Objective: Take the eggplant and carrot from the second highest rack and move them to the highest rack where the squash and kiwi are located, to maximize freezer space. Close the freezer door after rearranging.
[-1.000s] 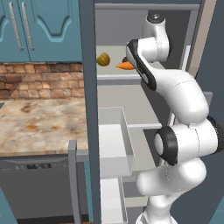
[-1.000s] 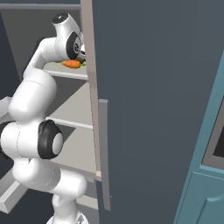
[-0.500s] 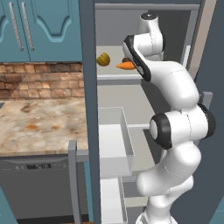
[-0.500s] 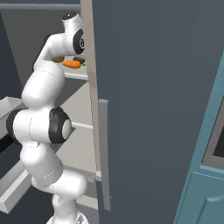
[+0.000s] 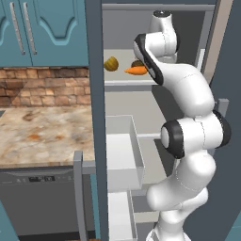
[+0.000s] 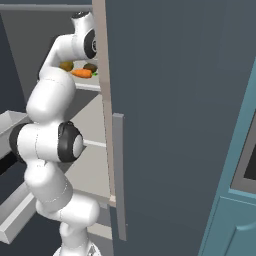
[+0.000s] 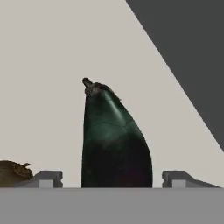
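As seen along the hand, freezer (image 5: 94,117) standing open, door (image 6: 170,120) swung wide. Top shelf (image 5: 127,84) carrying squash (image 5: 111,63), carrot (image 5: 137,70) and kiwi (image 6: 90,67). Eggplant (image 7: 114,140) lying on the pale shelf between the parted fingers (image 7: 49,178) of the claw (image 7: 116,179), released, not visibly touching. Brown lump at lower left edge, identity unclear. Marbled surface (image 5: 42,136) left of freezer.

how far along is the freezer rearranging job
Partly done. The carrot already lies on the highest rack beside the squash. In the hand view the eggplant sits between the open claw fingertips, apparently just set down or about to be released. Left: withdraw the arm and close the freezer door, which stands open.
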{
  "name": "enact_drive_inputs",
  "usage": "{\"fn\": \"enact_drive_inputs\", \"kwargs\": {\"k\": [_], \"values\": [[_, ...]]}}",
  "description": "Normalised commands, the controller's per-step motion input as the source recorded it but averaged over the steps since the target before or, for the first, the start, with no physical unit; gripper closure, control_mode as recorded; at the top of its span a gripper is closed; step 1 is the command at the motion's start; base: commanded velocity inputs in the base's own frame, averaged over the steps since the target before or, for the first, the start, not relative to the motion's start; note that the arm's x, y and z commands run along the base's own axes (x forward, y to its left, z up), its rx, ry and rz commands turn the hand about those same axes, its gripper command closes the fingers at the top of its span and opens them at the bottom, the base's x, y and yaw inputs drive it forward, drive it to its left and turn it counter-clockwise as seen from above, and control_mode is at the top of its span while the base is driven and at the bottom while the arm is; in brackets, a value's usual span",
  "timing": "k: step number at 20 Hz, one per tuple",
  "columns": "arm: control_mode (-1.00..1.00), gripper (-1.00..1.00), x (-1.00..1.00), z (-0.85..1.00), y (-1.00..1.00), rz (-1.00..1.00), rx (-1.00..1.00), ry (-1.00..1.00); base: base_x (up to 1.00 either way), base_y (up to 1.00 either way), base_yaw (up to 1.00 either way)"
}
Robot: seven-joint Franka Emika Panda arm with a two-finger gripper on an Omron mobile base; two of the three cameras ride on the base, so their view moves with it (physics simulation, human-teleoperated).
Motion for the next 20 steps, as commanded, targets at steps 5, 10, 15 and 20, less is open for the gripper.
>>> {"fn": "enact_drive_inputs", "kwargs": {"k": [5, 10, 15, 20], "values": [[-1.00, -1.00, -0.60, 0.18, 0.02, 0.00, 0.00, -0.30, 0.00, 0.00, 0.00], [-1.00, -1.00, -0.79, 0.19, 0.27, 0.00, -0.01, -0.36, 0.00, 0.00, 0.00], [-1.00, -1.00, -0.89, 0.17, 0.12, 0.16, 0.00, -0.23, 0.00, 0.00, 0.00], [-1.00, -1.00, -0.99, 0.25, 0.00, 0.37, 0.00, -0.10, 0.00, 0.00, 0.00]]}}
